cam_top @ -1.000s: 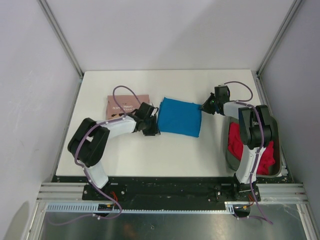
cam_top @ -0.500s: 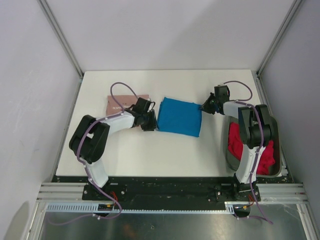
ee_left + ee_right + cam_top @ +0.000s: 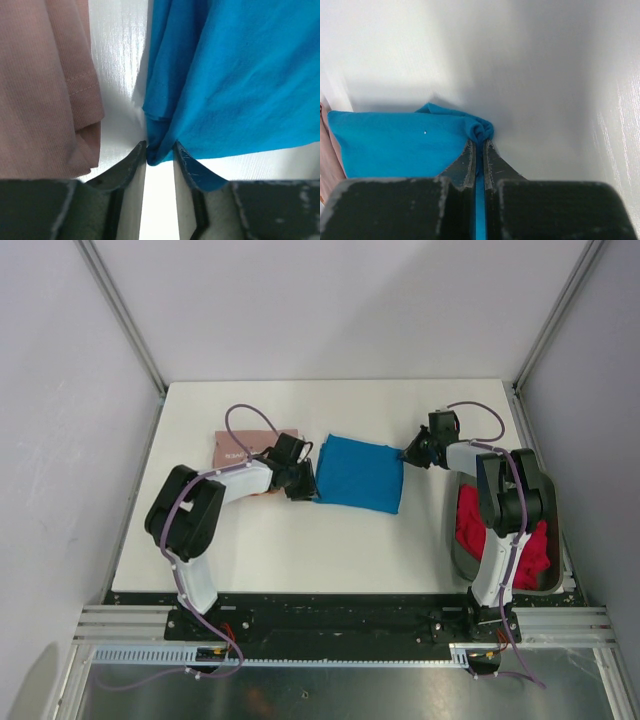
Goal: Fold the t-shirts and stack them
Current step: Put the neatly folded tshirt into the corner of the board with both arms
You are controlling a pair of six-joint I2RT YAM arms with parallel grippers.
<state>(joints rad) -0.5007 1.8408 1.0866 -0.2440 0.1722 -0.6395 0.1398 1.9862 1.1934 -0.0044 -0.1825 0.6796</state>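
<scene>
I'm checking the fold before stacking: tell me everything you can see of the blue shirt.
The blue shirt is plain bright blue, soft-looking cloth, folded into a rough rectangle lying flat on the table. The left end effector is closing on its near-left corner; the right end effector clamps its far-right corner, which bunches. A bare strip separates it from the pink shirt.

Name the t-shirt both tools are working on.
The blue t-shirt: left tool is closing on a corner and right tool pinches another. Pink t-shirt lies free; red t-shirt is in the basket.
</scene>
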